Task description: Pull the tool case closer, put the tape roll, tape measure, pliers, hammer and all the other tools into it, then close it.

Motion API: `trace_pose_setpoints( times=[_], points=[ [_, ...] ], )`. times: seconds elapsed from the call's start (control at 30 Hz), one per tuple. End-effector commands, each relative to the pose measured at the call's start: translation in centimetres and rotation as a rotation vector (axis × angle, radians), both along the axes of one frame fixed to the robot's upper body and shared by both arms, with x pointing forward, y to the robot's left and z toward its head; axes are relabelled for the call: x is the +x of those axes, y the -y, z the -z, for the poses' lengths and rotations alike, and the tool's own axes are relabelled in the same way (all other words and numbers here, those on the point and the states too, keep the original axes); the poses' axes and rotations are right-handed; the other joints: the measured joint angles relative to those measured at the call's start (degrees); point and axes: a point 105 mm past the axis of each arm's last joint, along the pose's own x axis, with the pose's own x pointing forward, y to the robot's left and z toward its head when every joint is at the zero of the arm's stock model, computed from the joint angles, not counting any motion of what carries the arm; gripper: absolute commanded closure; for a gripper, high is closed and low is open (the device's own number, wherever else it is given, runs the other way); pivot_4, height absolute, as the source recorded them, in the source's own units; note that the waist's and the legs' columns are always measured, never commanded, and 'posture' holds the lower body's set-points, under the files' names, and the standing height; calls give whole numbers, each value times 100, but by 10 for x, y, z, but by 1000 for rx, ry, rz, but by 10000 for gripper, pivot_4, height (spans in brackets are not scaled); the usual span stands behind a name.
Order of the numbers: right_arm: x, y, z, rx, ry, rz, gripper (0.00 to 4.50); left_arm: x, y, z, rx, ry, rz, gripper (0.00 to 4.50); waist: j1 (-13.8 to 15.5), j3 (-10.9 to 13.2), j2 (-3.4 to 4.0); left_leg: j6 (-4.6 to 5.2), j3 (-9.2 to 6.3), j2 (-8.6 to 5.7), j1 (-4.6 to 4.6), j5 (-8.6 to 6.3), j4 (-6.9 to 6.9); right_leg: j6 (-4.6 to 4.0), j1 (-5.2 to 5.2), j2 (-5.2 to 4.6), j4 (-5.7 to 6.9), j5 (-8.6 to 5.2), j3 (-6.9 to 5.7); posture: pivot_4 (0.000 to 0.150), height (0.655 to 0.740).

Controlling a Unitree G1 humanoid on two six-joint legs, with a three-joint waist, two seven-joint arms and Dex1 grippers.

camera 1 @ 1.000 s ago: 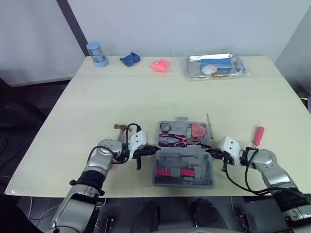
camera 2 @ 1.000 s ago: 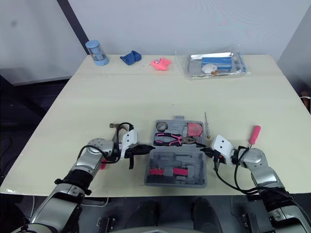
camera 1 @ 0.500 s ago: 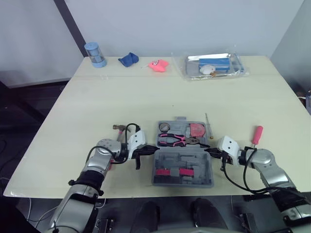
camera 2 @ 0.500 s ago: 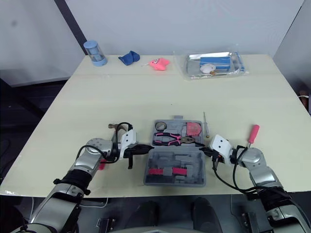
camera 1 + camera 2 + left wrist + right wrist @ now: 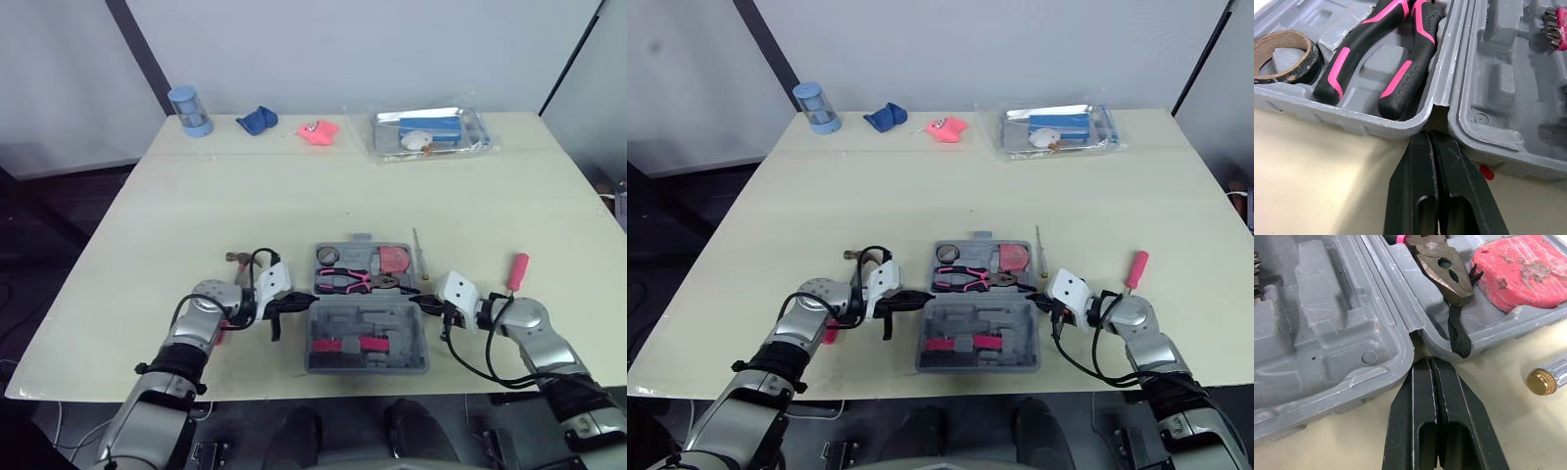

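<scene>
Sitting open near the table's point(image 5: 294, 196) front edge, the grey tool case point(image 5: 367, 315) holds tape roll point(image 5: 327, 256), pink-handled pliers point(image 5: 355, 282), red tape measure point(image 5: 396, 260); left gripper point(image 5: 310, 298) and right gripper point(image 5: 418, 298), pinched closed, flank its hinge.

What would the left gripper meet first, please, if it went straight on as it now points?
Most likely the grey plastic tool case: the shut left gripper points at the hinge notch between its halves.

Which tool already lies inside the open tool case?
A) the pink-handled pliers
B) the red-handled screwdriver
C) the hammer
A: the pink-handled pliers lie in the open tool case, while the red-handled screwdriver rests on the table beside it.
</scene>
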Motion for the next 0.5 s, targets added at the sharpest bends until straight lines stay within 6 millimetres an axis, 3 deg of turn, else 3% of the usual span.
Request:
trace_pose_setpoints(
  times=[0.03, 0.5],
  points=[
    [4, -8, -10, 20, 54, -24, 45000, 1, -5, -2, 9, 10, -15, 44056, 0, 0, 0, 0, 0, 0, 0, 0, 0, 0, 0, 0, 0, 0, 0, 1500, 7400],
    [6, -11, -12, 30, 90, -17, 45000, 0, -6, -1, 15, 1, -10, 44056, -8, 0, 0, 0, 0, 0, 0, 0, 0, 0, -1, 0, 0, 0, 0, 1500, 7400]
  ],
)
